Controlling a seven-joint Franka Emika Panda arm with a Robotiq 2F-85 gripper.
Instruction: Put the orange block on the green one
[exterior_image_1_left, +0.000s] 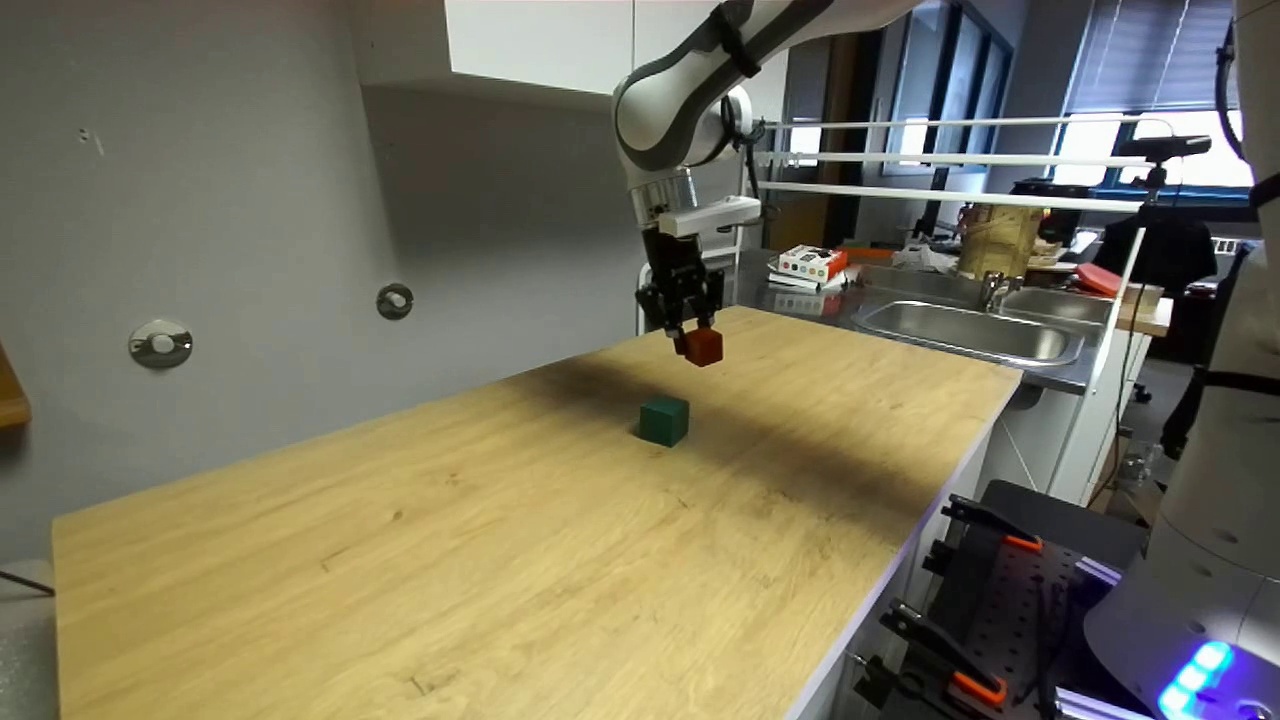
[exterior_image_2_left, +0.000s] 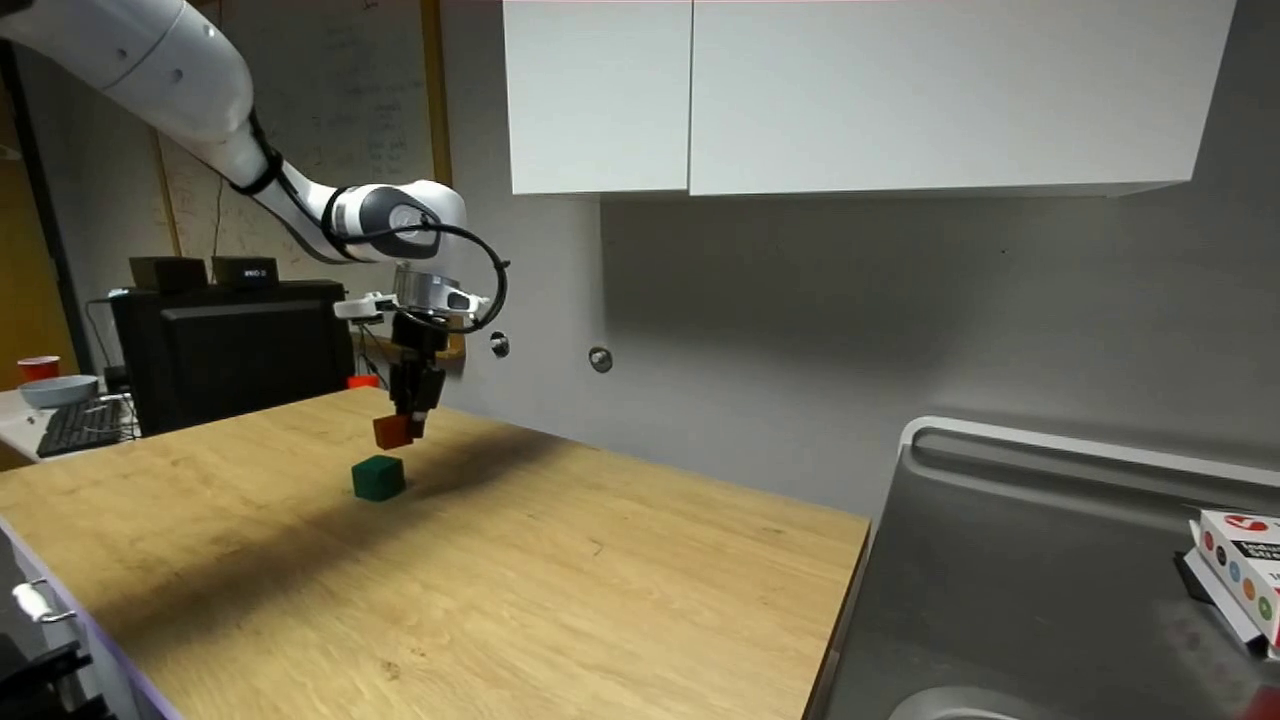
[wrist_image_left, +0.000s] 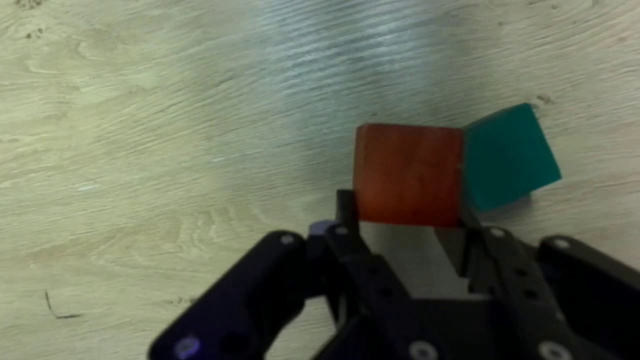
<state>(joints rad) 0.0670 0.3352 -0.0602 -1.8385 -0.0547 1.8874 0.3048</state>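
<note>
tool (wrist_image_left: 407, 212): clamped on orange block (exterior_image_1_left: 704, 347)
orange block: held aloft over the bench (exterior_image_1_left: 400, 560) — visible gap to green block (exterior_image_1_left: 664, 421) in both exterior views
green block: on the bench, partly overlapped in wrist view

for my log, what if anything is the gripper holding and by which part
The orange block, pinched between the fingertips by two opposite sides, near one edge.

The green block (exterior_image_1_left: 664, 421) looks matt, the tabletop (exterior_image_1_left: 480, 580) wooden.
</note>
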